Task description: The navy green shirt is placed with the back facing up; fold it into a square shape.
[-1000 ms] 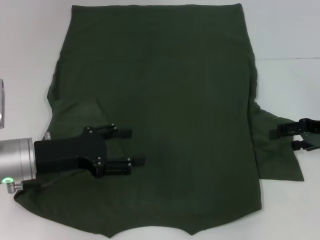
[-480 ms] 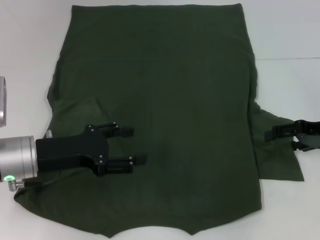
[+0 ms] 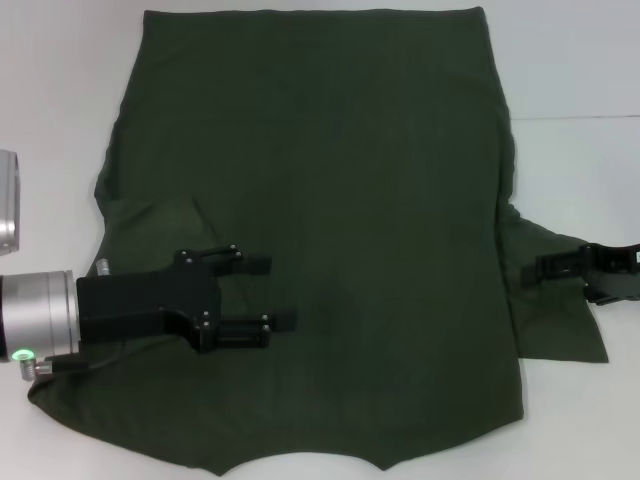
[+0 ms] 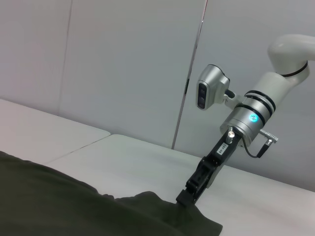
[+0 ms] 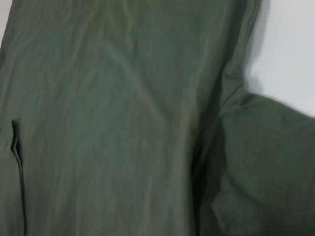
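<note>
The navy green shirt [image 3: 320, 220] lies spread flat across the white surface [image 3: 580, 60], its collar edge toward the robot, its left sleeve folded in over the body and its right sleeve sticking out to the side. The left tool [image 3: 268, 293] hovers over the shirt's near left part, by the folded-in sleeve, its two black fingers [image 3: 250, 264] set wide apart with nothing between them. The right tool [image 3: 547, 268] sits low at the right sleeve's outer edge, and from the left wrist view its tip touches the cloth, though it is open and not gripping.
</note>
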